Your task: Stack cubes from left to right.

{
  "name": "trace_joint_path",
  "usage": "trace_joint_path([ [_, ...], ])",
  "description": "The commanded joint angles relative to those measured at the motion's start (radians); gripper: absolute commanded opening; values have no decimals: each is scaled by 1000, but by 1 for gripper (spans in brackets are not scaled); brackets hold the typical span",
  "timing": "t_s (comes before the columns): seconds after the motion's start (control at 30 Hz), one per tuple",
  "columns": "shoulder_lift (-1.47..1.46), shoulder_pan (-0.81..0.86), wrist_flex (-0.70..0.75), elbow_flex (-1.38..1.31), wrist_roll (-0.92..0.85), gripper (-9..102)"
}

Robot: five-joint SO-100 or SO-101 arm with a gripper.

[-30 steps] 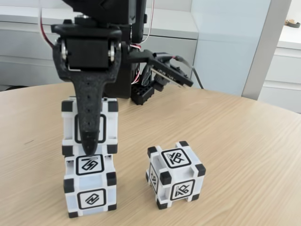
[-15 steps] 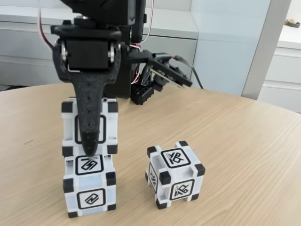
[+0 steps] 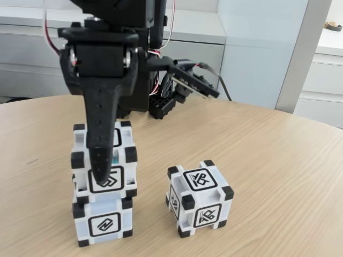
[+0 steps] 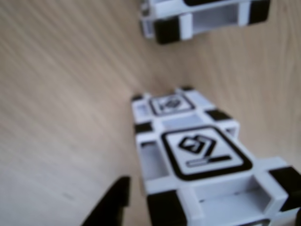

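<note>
On the left of the fixed view, the end effector (image 3: 102, 174) comes down from above, open around the upper cube (image 3: 103, 160), which sits on or just above the lower cube (image 3: 103, 224), a little askew. In the wrist view, the released cube (image 4: 197, 160) fills the foreground with one dark finger (image 4: 113, 205) beside its side wall. These look like light, rigid plastic blocks with smooth, probably slippery faces; opposite flat sides, between the black corner blocks, seem the best hold. To the right, the third cube (image 3: 199, 197) rests alone on the bench (image 3: 278, 176), apart from the stack.
</note>
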Motion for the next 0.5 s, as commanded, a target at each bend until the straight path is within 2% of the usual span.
trace_joint_path([
  [0.0, 81, -9, 3, -26, 0, 38],
  [0.2, 206, -147, 5, -9, 18, 39],
  [0.47, 196, -380, 5, -8, 129, 41],
])
